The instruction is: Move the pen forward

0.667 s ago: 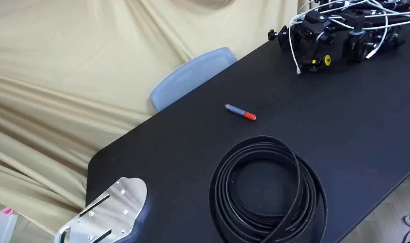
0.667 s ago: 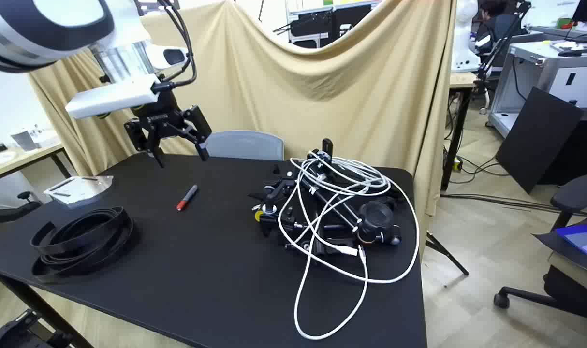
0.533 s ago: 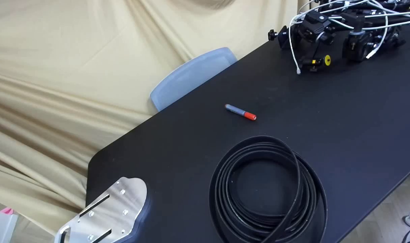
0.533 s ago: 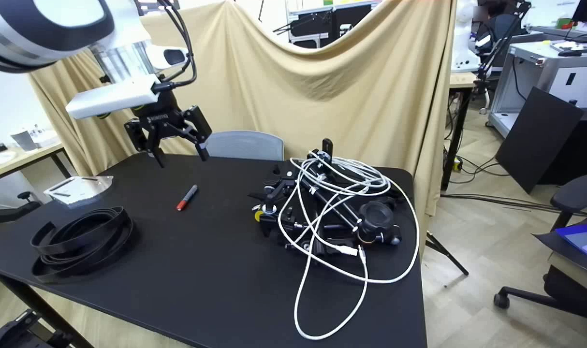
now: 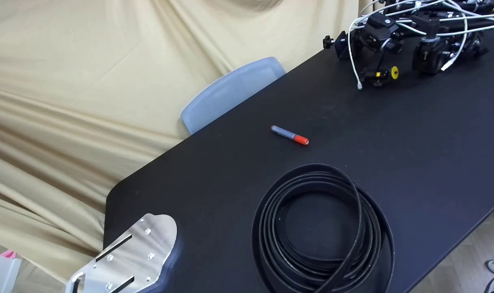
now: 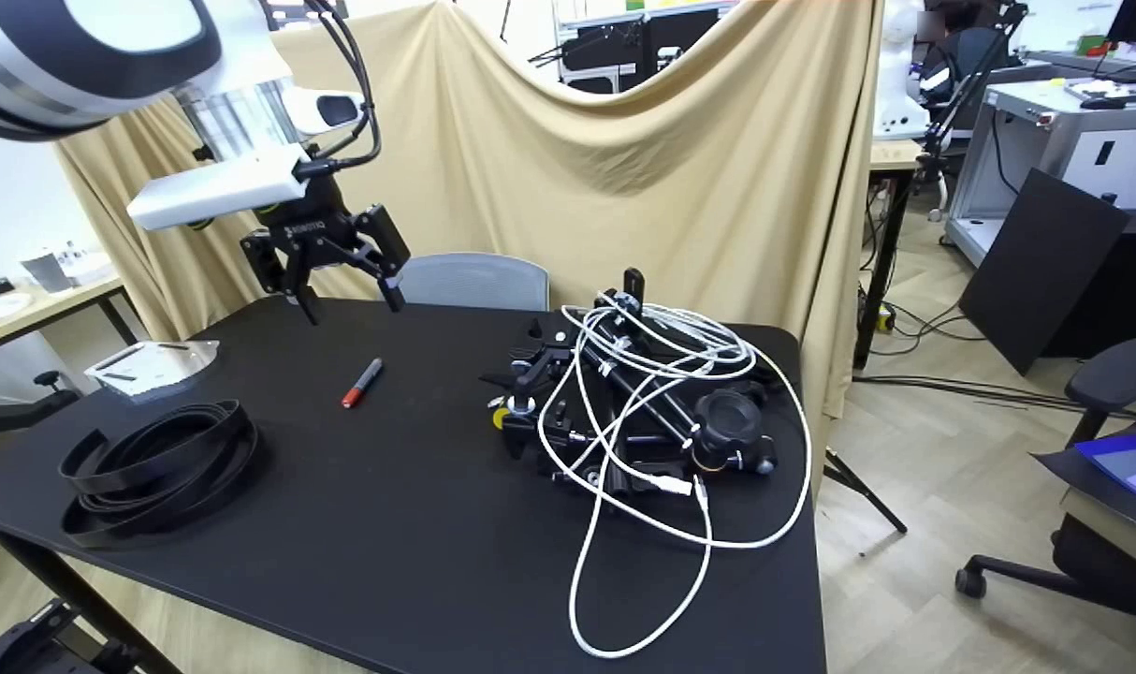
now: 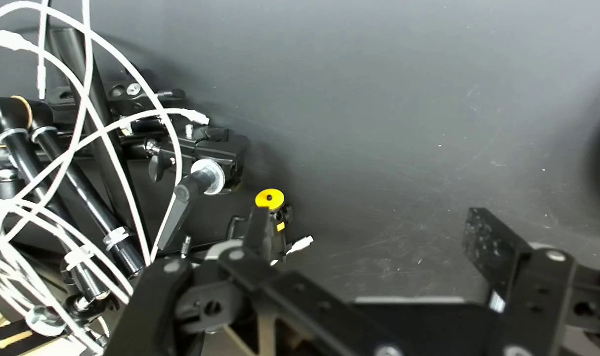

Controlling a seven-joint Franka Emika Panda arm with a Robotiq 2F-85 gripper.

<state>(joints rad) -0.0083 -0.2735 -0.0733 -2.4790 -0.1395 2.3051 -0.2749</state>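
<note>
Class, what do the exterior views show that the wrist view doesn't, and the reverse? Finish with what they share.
Only exterior: the pen, silver metal plate and blue-grey chair back, all in both exterior views.
Only wrist: white flecks on a finger pad of the end effector.
Shared: the end effector itself (in an exterior view), plus white cables, black hardware, a yellow disc and the black tabletop.

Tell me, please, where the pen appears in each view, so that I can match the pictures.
In an exterior view: the pen lies just right of centre, slightly above mid-height.
In an exterior view: the pen lies left of centre, slightly below mid-height.
Wrist view: the pen is not visible.
Shared landmark: the yellow disc, seen in both exterior views and the wrist view.
</note>
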